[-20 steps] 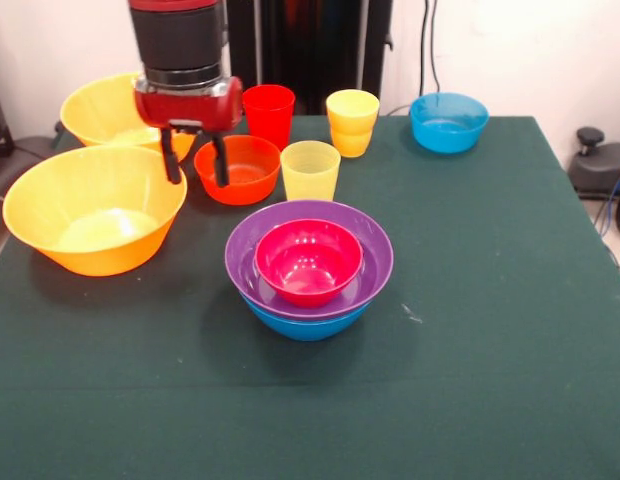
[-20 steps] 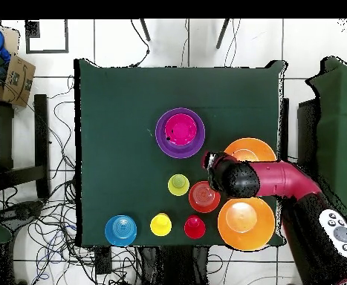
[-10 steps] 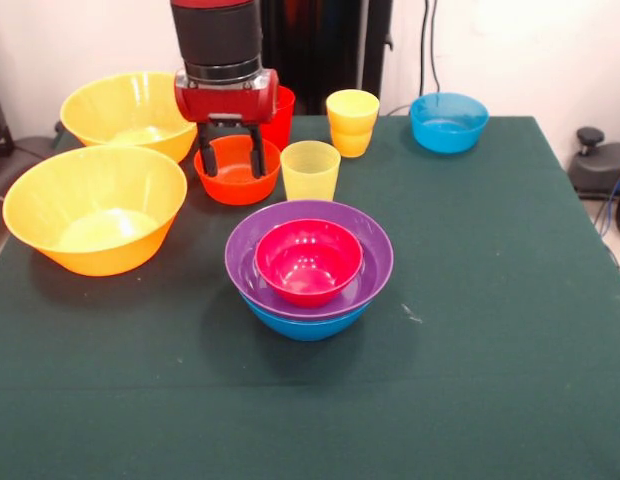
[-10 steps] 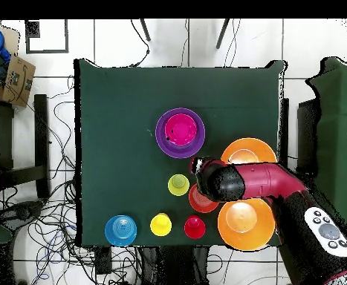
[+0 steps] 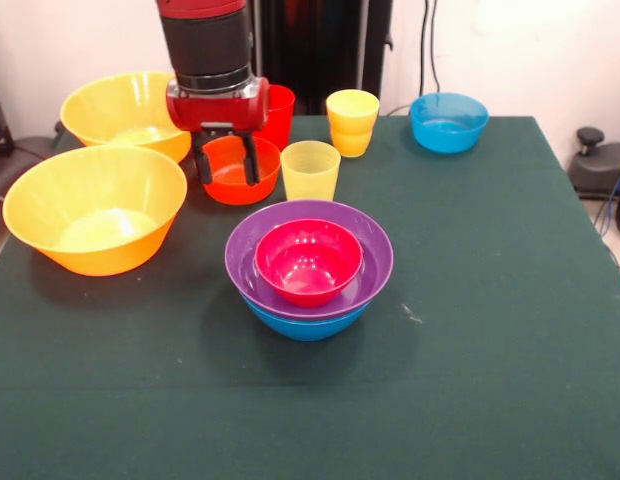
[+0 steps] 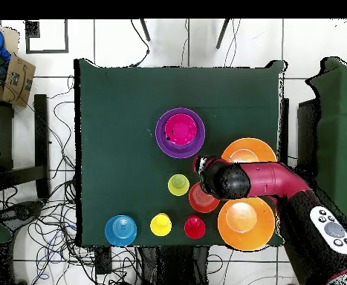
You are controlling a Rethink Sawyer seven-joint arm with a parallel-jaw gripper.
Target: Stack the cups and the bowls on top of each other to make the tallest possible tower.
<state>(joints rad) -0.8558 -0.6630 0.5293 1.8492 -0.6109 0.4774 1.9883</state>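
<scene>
The tool (image 5: 225, 160) has dropped lower, fingers spread, above the glossy orange-red bowl (image 5: 230, 182).

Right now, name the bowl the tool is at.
The orange-red bowl: the open tool hovers above it, between the two yellow-orange bowls and the pale yellow cup.

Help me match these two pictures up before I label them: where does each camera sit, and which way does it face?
Front view: across the table, facing the robot; the arm drops in from the top, gripper open over the orange-red bowl.
Overhead view: above the table, looking straight down, robot's base at the bottom right; the arm covers part of that bowl.
Both show the tower.
</scene>
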